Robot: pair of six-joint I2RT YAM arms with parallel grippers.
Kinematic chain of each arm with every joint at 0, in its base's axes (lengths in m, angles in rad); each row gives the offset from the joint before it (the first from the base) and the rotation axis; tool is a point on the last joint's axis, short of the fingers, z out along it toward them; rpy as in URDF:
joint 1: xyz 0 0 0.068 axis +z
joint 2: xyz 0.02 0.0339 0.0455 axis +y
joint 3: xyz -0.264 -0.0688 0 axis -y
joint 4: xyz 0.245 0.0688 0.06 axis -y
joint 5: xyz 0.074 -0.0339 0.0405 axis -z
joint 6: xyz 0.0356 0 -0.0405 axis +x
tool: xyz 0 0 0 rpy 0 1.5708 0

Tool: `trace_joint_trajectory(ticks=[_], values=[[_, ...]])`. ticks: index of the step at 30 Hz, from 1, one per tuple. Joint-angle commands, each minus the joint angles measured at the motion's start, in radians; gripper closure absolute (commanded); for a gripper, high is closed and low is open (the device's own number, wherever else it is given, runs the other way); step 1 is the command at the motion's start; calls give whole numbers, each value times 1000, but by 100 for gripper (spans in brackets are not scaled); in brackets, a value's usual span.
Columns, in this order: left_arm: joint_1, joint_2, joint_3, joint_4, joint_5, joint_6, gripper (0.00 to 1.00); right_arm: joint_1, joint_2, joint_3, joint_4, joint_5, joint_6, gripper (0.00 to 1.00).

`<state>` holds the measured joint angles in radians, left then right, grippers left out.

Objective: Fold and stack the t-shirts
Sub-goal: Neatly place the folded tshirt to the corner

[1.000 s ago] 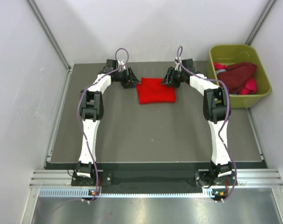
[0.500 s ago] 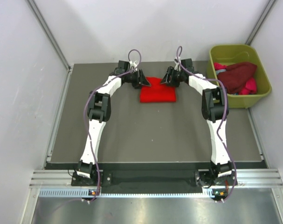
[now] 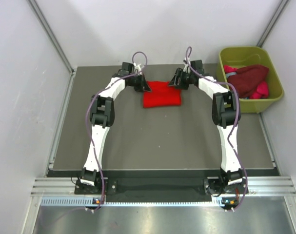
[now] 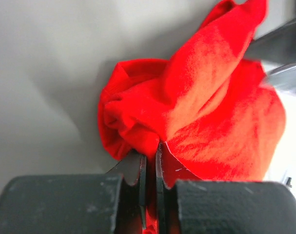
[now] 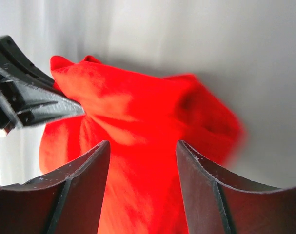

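**Red cloth pinched on one side only**

Lying at 12 o'clock on the table (image 3: 152, 141): bright red t-shirt (image 3: 162, 95), folded small, lumpy along its 9 o'clock edge. Clenched on a bunched wad of it at that edge: left claw (image 4: 150, 161). Spread wide at the 3 o'clock edge, cloth showing between the fingers but not gripped: right claw (image 5: 143, 165).

Risks, judged only: could drag or unfold the packet if pulled from the left pinch alone. Could crease it badly, being grabbed as a wad rather than a flat hem. Could knock the claws together, both crowding one small packet.

Count: one red t-shirt on the table. In the olive-green tub (image 3: 273, 103) at 2 o'clock, one dark maroon t-shirt (image 3: 247, 78) plus magenta-pink cloth (image 3: 263, 90), one garment or more, cannot tell. Two claws, one tub. No stack yet.
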<state>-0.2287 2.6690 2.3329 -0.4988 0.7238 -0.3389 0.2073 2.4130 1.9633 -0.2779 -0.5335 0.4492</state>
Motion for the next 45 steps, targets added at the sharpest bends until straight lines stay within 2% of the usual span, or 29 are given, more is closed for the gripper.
trace_joint_trajectory(ticks=[1,11,20,22,26,37,45], values=[[106,-99,-29,-148,-133,138,100,-49,-152,11,29,-5,-38,43],[308,-192,-46,-319,-245,362,100,-91,-253,-113,-12,21,-121,42],[391,-248,-52,-426,-440,489,100,-89,-275,-135,-20,29,-138,42],[399,-265,-98,-409,-509,526,100,-89,-282,-139,-21,30,-139,42],[405,-326,-193,-281,-775,604,100,-88,-295,-152,-21,35,-152,42],[480,-255,-130,-124,-965,728,100,-88,-334,-199,-24,47,-173,41],[482,-183,-77,9,-1032,715,100,-77,-341,-204,-26,53,-172,41]])
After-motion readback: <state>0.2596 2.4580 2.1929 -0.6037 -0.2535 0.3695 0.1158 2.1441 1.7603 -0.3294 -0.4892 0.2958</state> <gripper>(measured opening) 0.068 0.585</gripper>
